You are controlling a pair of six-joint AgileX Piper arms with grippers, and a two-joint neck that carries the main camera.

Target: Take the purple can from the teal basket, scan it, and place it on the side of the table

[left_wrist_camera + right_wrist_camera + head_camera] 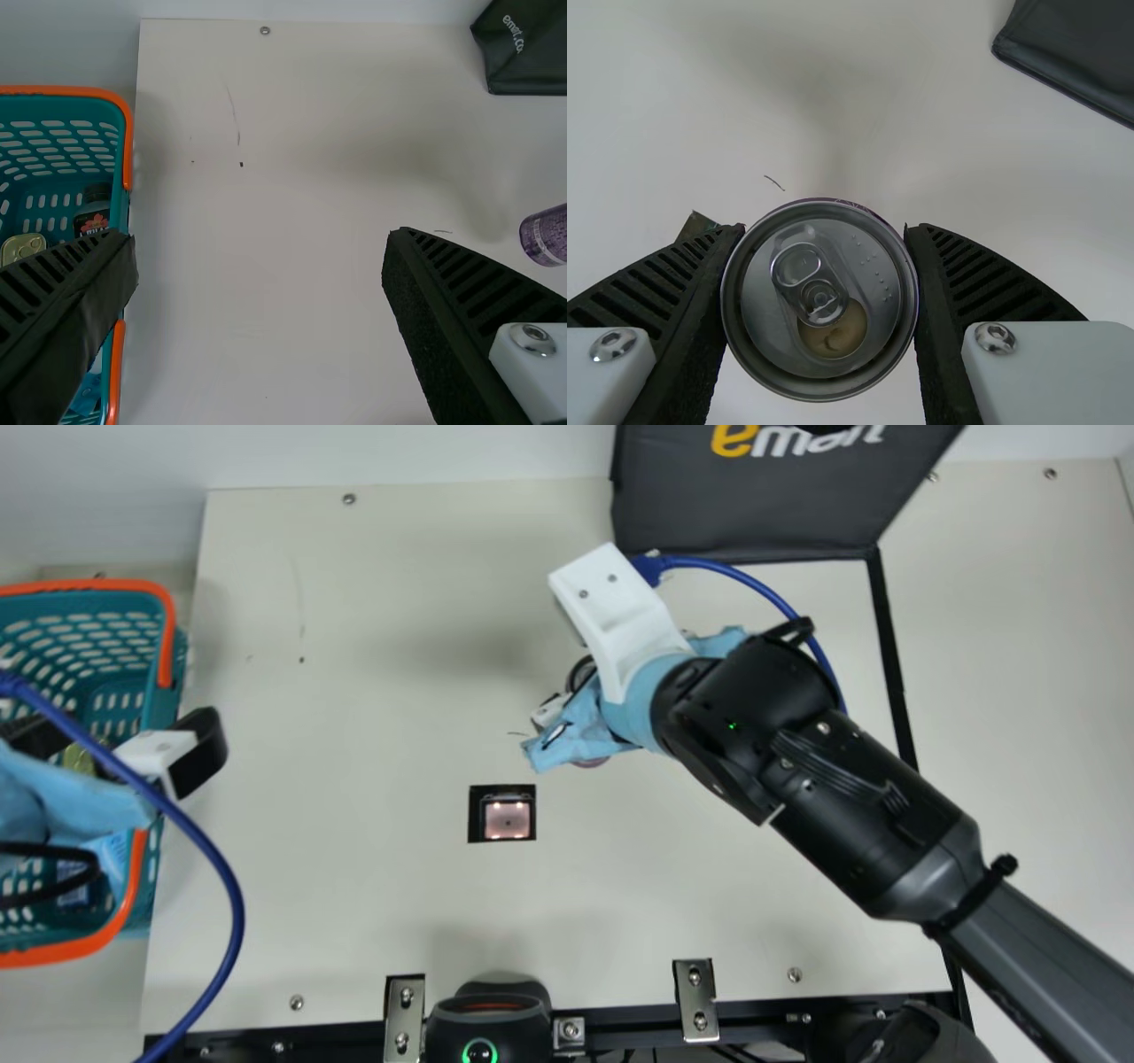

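At the middle of the table, my right gripper (pixel 567 722) is shut on the purple can (pixel 591 762), right of and beyond the square scanner window (pixel 508 820). The right wrist view has the can's silver lid (pixel 819 305) between the two pads of my right gripper (pixel 824 232). The purple side of the can (pixel 545 235) shows in the left wrist view. My left gripper (pixel 124 746) is over the right edge of the teal basket (pixel 162 691), its fingers wide apart. In its own wrist view, nothing lies between the fingers of my left gripper (pixel 260 241).
A black bag (pixel 753 496) stands at the table's back. The basket holds a dark bottle (pixel 92 211) and a gold-lidded can (pixel 23 248). A black device with a green ring (pixel 483 1036) and metal brackets sit along the front edge.
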